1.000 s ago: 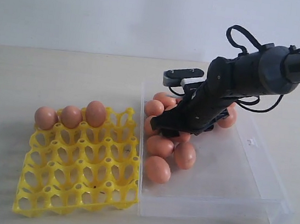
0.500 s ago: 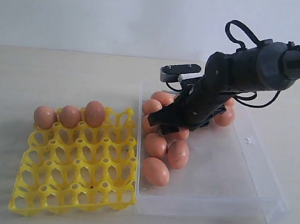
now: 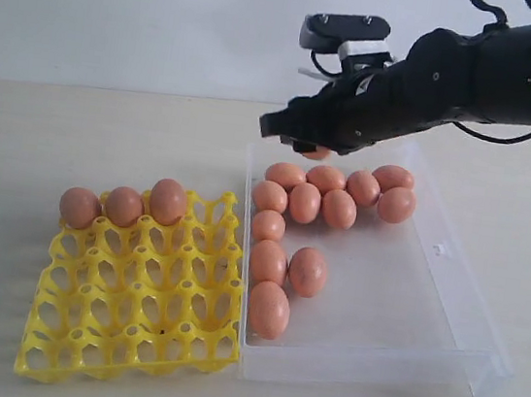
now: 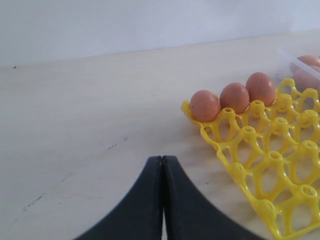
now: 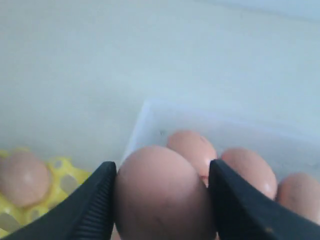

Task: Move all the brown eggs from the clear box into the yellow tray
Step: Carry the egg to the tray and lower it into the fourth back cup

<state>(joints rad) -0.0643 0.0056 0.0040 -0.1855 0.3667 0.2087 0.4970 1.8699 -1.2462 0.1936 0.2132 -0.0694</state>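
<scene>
Right claw (image 3: 307,145) pinches brown egg (image 5: 160,195) above clear box (image 3: 408,305) far edge; left claw (image 4: 161,170) pressed together.

A pale beige surface (image 3: 79,125) with a few faint dark scuffs; the yellow tray (image 3: 132,323) sits flat on it towards the left; the clear box (image 3: 400,295) rests just beside the tray's right edge, perhaps touching; both lie slightly askew.

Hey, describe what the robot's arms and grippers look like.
The right arm is matte black and rounded, with looped black cables and a black camera on a pale bracket. The right gripper has black fingers with ridged inner faces. The left gripper shows two smooth black tapered fingers.
</scene>
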